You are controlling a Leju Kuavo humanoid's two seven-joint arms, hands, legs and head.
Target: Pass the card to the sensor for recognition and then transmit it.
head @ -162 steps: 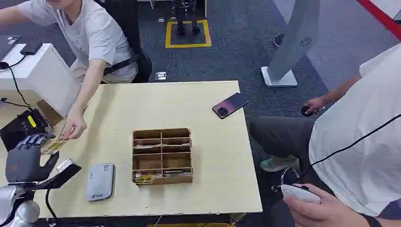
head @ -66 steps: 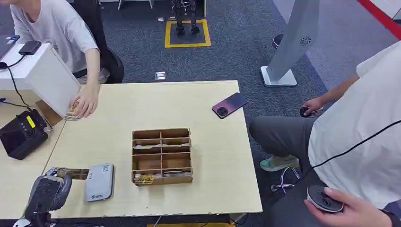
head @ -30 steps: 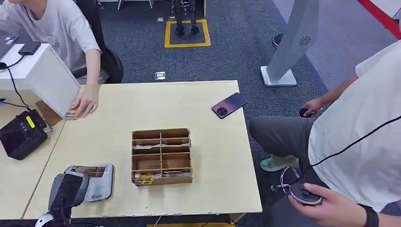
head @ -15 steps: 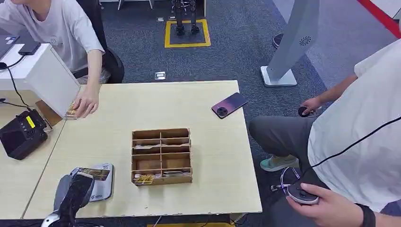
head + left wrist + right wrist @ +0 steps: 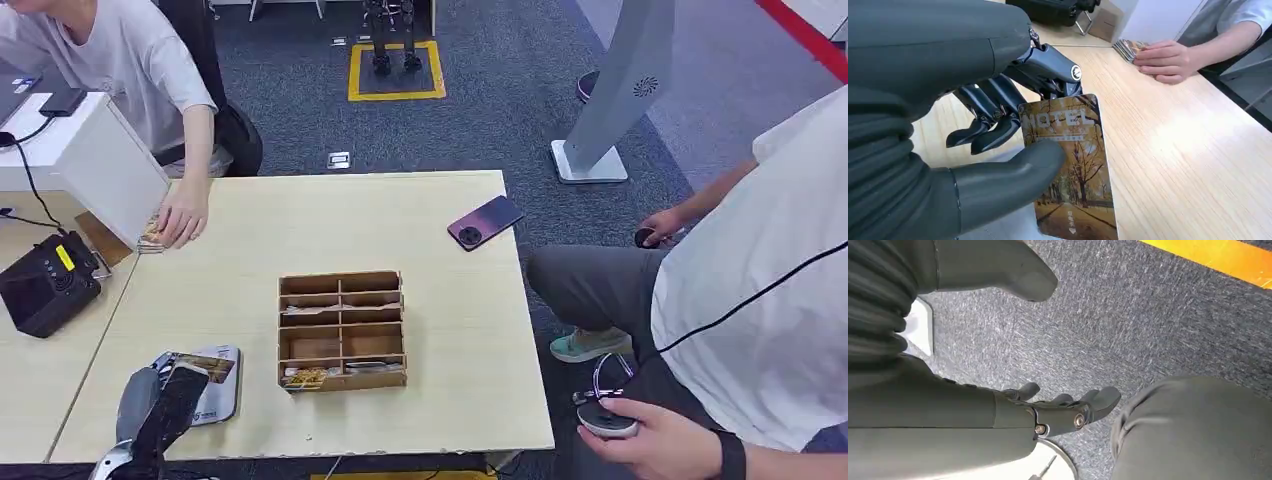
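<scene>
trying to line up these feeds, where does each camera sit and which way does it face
Head view: high on the robot, looking forward and down at the table, wooden organizer and grey sensor; the left robot hand enters from below.
Left wrist view: behind the left robot hand, facing along the table toward a person's hand; its thumb presses the card.
Right wrist view: behind the right robot hand, which holds nothing, looking down at grey carpet.
Shared: head and left wrist views both show the card and the person's hand.
</scene>
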